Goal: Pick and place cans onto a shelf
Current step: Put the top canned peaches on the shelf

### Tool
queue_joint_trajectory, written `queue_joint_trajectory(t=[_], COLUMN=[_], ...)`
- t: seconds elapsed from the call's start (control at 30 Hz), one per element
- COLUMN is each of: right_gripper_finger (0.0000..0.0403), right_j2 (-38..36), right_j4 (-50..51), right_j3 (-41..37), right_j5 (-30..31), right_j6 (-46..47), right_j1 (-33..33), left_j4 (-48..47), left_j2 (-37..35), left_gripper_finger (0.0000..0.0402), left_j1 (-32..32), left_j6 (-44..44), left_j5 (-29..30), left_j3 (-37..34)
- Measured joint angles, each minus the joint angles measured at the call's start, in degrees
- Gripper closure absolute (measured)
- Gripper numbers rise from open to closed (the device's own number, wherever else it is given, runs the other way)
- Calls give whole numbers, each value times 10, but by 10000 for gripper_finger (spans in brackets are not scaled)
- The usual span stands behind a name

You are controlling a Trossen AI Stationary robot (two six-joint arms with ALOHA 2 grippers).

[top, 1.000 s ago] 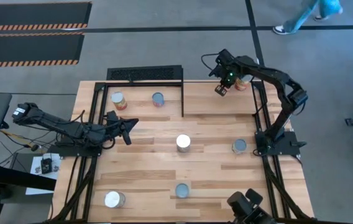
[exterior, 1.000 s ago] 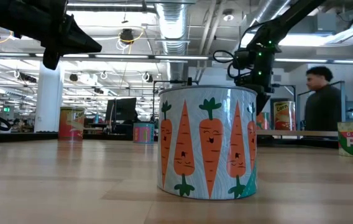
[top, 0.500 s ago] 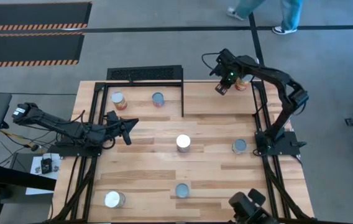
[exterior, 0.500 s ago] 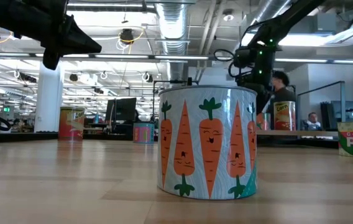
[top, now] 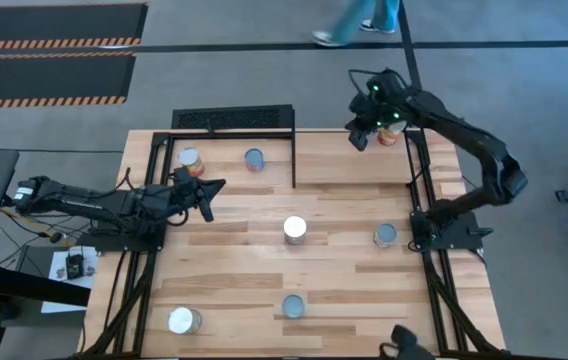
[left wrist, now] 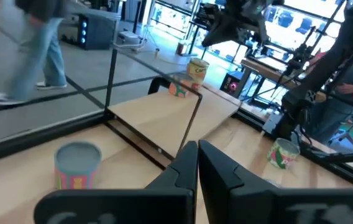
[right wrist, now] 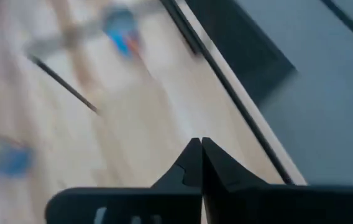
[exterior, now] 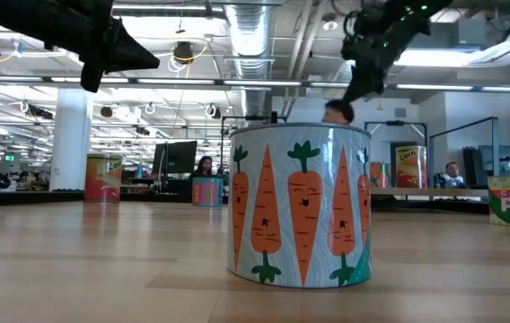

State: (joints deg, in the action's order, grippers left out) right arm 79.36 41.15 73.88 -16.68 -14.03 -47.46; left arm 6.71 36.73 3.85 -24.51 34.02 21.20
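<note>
Several cans stand on their bases on the wooden table. Two cans [top: 192,160] [top: 254,159] stand on the table at the far left, and a corn can [top: 389,133] stands at the shelf's far right end. A white-topped can [top: 295,229] stands mid-table, and a carrot-print can [exterior: 298,205] stands close in the low view. My right gripper [top: 360,137] is shut and empty, raised above the shelf just left of the corn can. My left gripper [top: 205,192] is shut and empty, in the air over the table's left side.
A black frame bar edges the shelf's left end, and a black grate [top: 232,118] lies behind the table left of it. More cans stand at the right [top: 386,235], near middle [top: 293,306] and near left [top: 184,320]. A person [top: 359,20] walks past beyond the table.
My right gripper has gone up from the shelf beside the corn can, and its arm has swung toward the table's right. My left gripper has moved a little toward the far edge. The person has walked leftward behind the table.
</note>
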Motion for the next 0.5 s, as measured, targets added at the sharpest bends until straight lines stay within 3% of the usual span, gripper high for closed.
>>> queue_joint_trajectory(t=[0.27, 0.5], right_gripper_finger=[396, 388], right_j2=[-118, -174], right_j4=[-230, -430], right_j3=[-153, -270], right_j5=[-21, 34], right_j6=[119, 247], right_j1=[94, 180], left_j4=[-53, -217], left_j2=[6, 55], left_gripper_finger=[401, 401], left_j1=[-63, -137], left_j6=[22, 40], left_j5=[-44, -87], left_j3=[50, 162])
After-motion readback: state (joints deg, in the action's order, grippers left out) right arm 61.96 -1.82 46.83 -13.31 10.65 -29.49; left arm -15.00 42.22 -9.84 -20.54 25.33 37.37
